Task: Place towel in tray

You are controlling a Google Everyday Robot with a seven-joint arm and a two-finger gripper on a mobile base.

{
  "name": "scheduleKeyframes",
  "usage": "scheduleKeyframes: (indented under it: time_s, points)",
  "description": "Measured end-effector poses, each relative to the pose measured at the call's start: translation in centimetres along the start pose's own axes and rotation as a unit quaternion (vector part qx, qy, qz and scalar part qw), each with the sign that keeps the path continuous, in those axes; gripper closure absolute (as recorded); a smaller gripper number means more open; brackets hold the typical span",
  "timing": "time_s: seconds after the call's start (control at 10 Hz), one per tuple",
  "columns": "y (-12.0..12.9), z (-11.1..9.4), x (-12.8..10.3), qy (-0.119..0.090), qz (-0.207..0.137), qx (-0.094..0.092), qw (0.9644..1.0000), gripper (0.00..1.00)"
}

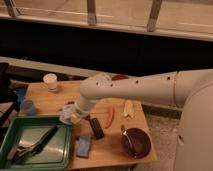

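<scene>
A: Where is the towel (66, 116) to be found at this moment?

B: It is seen as a pale, crumpled bundle at the end of the arm (135, 90), just beside the upper right corner of the green tray (59, 161), seen against the wooden counter (55, 101). Whether it rests on the wood or is lifted clear cannot be told.

A: And the claw (71, 114)?

B: It is placed over that same spot, right at the bundle. Its state cannot be told; contact with the cloth is suggested, but a firm grasp is not confirmed.

A: How is the cloth expected to behave when handled?

B: It is judged to be light, soft and limp. No stiffness can be counted on, so loose ends would be expected to droop and drag. Breakage is not a concern.

A: Where is hold best taken?

B: A thick fold near the middle of the bundle is preferred, so that several layers are pinched together and less cloth is left hanging.

A: What could be disturbed on the way?

B: The dark tool (37, 145) already lying in the tray could be caught by a trailing corner, and the black object (96, 128) just beside the bundle could be nudged.
</scene>
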Motion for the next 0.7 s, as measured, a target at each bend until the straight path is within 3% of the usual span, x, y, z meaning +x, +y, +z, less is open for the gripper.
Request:
scheduleKeyframes:
  time_s: [0.1, 0.2, 0.5, 0.7]
  points:
    - [2.0, 0.8, -0.9, -0.002, -0.026, -0.017, 0.9995, 1.00]
    - [2.5, 1.0, -1.1, -0.003, -0.033, -0.021, 0.9992, 1.00]
    - [2.4, 1.0, -1.1, -0.003, -0.033, -0.021, 0.9992, 1.00]
    - [2.8, 1.8, -1.6, 0.011, -0.047, -0.026, 0.9985, 1.00]
